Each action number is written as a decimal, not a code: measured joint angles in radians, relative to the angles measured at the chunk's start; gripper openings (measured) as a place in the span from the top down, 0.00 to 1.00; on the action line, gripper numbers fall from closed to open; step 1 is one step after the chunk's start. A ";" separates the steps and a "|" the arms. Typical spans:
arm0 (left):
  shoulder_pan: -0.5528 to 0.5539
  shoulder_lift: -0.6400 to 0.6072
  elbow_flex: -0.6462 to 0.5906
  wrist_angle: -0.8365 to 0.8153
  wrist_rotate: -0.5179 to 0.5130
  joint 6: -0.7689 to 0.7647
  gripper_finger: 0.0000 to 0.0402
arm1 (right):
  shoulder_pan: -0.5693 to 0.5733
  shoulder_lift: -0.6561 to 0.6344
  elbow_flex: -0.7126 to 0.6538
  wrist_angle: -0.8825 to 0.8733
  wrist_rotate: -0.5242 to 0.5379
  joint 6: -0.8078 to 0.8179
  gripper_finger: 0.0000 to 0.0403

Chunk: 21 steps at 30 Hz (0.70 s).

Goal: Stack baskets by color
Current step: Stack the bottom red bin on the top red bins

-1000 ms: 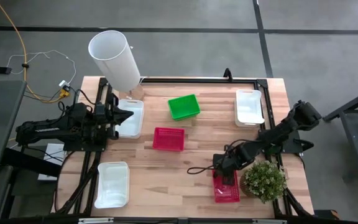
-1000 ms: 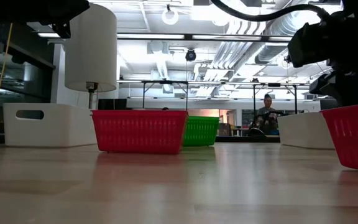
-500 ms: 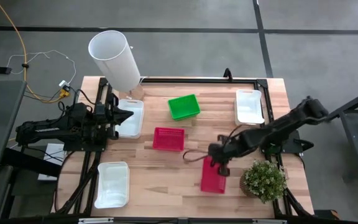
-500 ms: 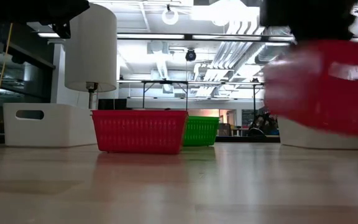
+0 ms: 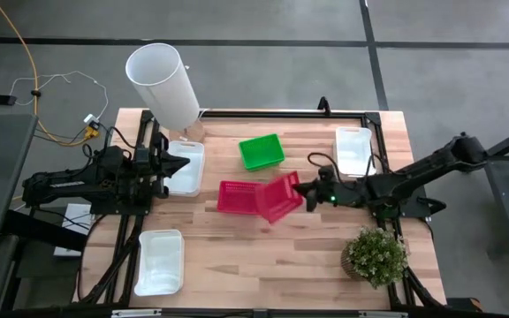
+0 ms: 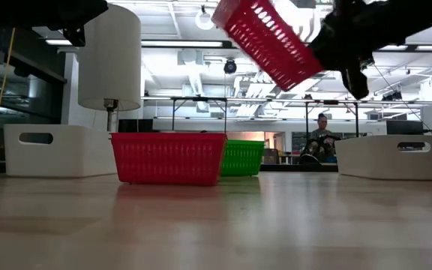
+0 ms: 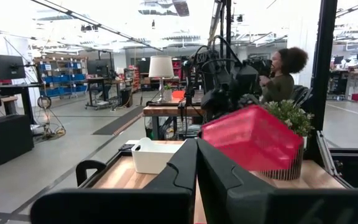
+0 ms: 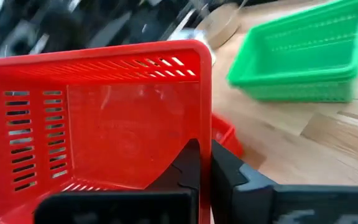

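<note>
Above the middle of the table, your right gripper is clamped on the rim of a red basket, which hangs tilted in the air, clear of the wood. Just beside it, partly under its raised edge, a second red basket sits flat. A green basket stack lies behind them. White baskets rest at the far right, the near left and under your left gripper, which is closed and parked there, holding nothing.
</note>
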 joint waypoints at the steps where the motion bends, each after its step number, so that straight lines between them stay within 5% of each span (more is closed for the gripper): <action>1: 0.000 0.000 0.000 0.000 0.000 0.000 1.00 | -0.001 0.019 0.002 0.016 0.030 0.033 1.00; 7: 0.000 0.000 0.000 0.001 0.000 0.000 1.00 | -0.010 0.188 0.197 -0.011 0.075 0.108 1.00; 21: 0.000 0.000 0.000 0.000 0.000 -0.026 1.00 | -0.062 0.654 0.800 -0.628 0.011 0.302 1.00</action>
